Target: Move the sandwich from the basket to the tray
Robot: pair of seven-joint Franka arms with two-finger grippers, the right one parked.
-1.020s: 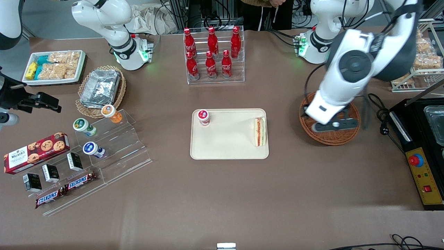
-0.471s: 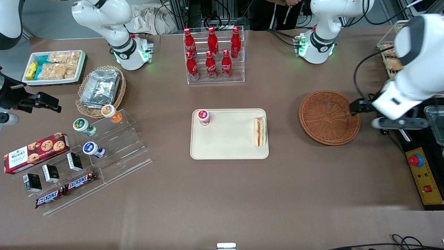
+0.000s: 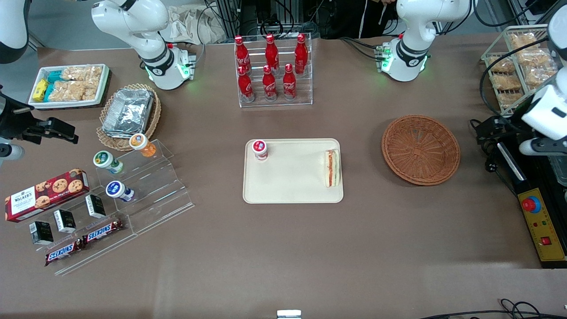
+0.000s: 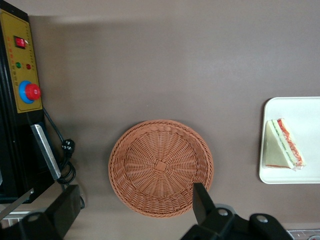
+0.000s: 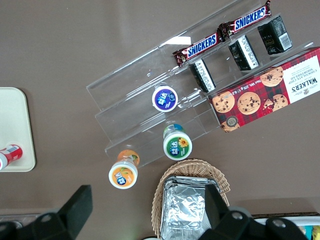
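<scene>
The sandwich (image 3: 332,167) (image 4: 284,144), a white wedge with a red and green filling, lies on the cream tray (image 3: 292,181) (image 4: 305,107), at the tray end nearest the basket. Beside the tray stands the round reddish-brown wicker basket (image 3: 420,149) (image 4: 160,167), with nothing in it. My gripper (image 3: 544,146) (image 4: 135,212) hangs high, past the basket toward the working arm's end of the table, over the black control box. It is open, its fingers (image 4: 202,205) spread wide with nothing between them.
A red-lidded cup (image 3: 259,149) stands on the tray's other end. The black and yellow control box (image 3: 538,221) (image 4: 22,75) and its cable (image 3: 487,146) lie by the basket. A cola bottle rack (image 3: 272,68) and a wire rack of snack bags (image 3: 516,66) stand farther from the camera.
My arm has swung away from above the basket toward the working arm's end of the table, uncovering the basket. The sandwich has stayed on the tray.
</scene>
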